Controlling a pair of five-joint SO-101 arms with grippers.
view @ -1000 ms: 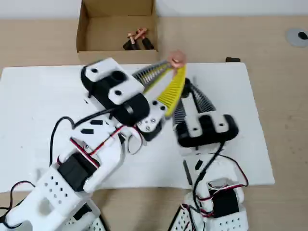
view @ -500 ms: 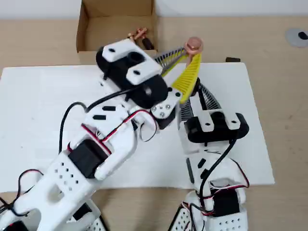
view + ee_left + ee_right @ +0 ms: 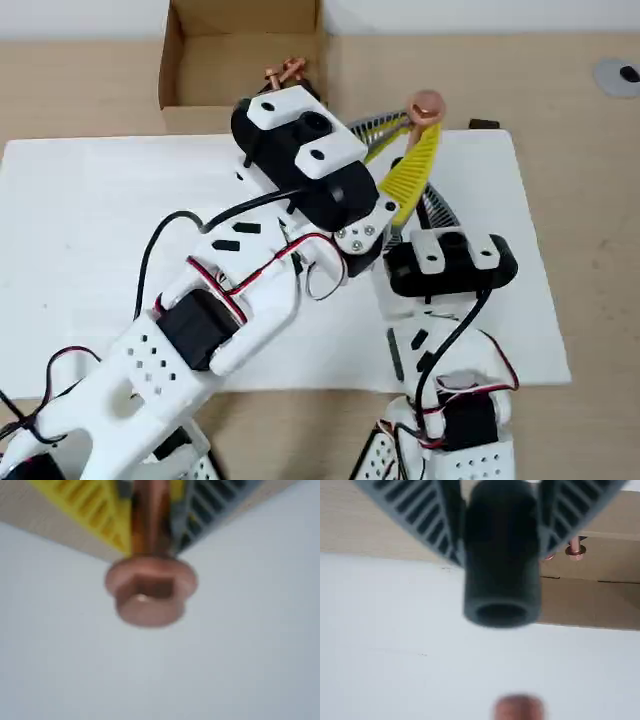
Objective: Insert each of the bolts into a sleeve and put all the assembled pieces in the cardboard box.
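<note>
While both arms crowd the far edge of the mat (image 3: pixel 80 220), we're at the mating step. Nearest in the high view, from the base at five o'clock, the right gripper (image 3: pixel 502 525) is clamped on a black sleeve (image 3: pixel 502 575), open bore facing out. Beyond it, at about one o'clock, the left gripper (image 3: pixel 415 125) pinches a copper bolt (image 3: pixel 427 103) by the shank. Its flanged head pokes clear of the fingertips, over the mat's edge. Bolt and sleeve sit apart and, I'd say, aren't lined up yet. Next call: bring shank and bore onto one axis, then push straight in. Farthest, at eleven o'clock, the box (image 3: pixel 175 70) holds finished pieces (image 3: pixel 285 72).
</note>
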